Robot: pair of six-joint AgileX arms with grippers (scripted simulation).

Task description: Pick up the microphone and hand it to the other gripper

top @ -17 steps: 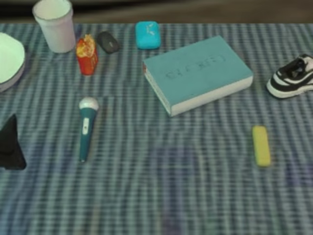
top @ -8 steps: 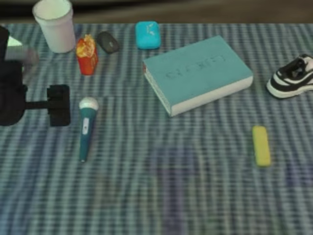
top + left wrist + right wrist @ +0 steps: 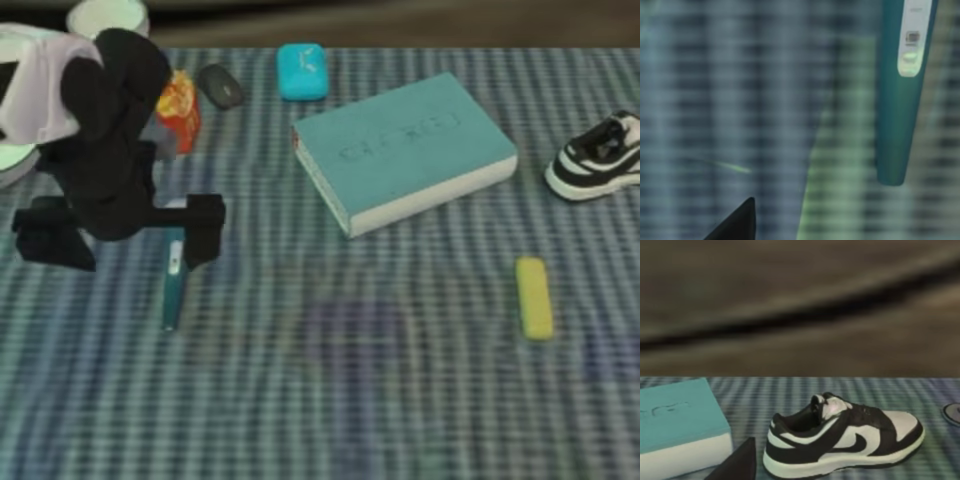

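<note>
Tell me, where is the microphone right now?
In the top view the microphone lies flat on the striped table's left side, below the red-and-yellow carton. The left gripper is above its head end, fingers spread.

Near the table's point(image 3: 400, 400) far edge we see a turquoise case point(image 3: 302, 70) with a dark grey mouse point(image 3: 221, 86) just beside it on the left, then a red-and-yellow carton point(image 3: 180, 112). A big teal book point(image 3: 405, 150) lies angled near the middle. At the right edge sits a black-and-white sneaker point(image 3: 598, 156); a yellow bar point(image 3: 534, 297) lies nearer the front. A white cup point(image 3: 108, 16) stands at the far left corner.
</note>
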